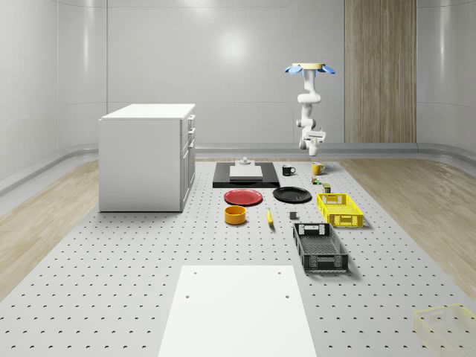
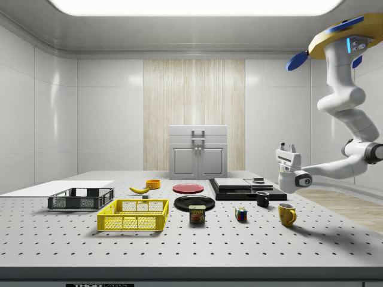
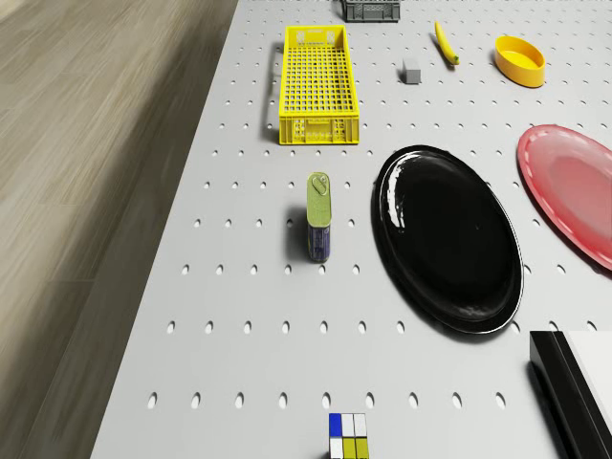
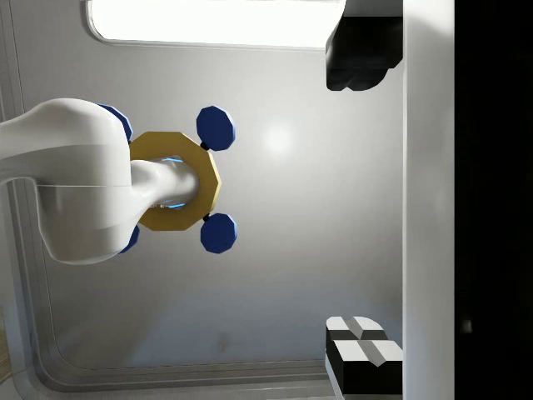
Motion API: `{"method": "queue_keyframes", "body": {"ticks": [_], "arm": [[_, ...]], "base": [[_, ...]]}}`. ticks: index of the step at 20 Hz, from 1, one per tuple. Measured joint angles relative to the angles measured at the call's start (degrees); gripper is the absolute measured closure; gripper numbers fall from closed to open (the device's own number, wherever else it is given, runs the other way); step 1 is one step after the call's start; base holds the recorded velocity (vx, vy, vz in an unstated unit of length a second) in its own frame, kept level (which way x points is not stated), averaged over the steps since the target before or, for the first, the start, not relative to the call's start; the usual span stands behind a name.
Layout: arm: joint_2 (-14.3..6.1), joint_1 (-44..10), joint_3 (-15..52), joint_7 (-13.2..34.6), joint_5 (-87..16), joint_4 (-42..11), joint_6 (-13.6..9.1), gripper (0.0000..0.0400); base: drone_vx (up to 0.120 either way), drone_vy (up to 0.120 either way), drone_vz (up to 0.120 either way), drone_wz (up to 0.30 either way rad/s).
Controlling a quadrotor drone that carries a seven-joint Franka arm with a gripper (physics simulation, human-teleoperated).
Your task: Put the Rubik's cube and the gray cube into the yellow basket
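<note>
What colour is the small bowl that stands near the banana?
The bowl is orange-yellow, inside and out; the drone view shows it best, next to the banana.

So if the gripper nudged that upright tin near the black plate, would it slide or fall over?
The tin stands upright on a narrow end, taller than wide, so a high push would probably tip it. Its flat sides suggest it wouldn't roll far. It looks rigid and likely keeps its shape.

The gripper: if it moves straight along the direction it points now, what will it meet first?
In the side view the gripper points upward, away from the table. Nothing stands above it; the wrist view looks at the ceiling, so probably that.
</note>
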Motion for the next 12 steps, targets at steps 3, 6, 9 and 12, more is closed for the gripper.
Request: {"method": "queue_keyframes", "body": {"ticks": [3,6,9,12], "arm": [[-0.2,-0.7,2.4,0.5,-3.4,-0.4,0.2,0.0],[-0.5,-2.0,6.3,1.2,-8.9,-1.3,0.4,0.0],[-1.0,-4.0,12.5,2.5,-17.8,-3.5,0.9,0.0],[-2.2,-7.1,21.3,4.9,-31.0,-8.5,1.5,0.0]], "base": [[0.12,0.0,-0.027,0.0],[0.12,0.0,-0.12,0.0],[0.12,0.0,-0.067,0.0],[0.12,0.0,0.0,0.0]]}}
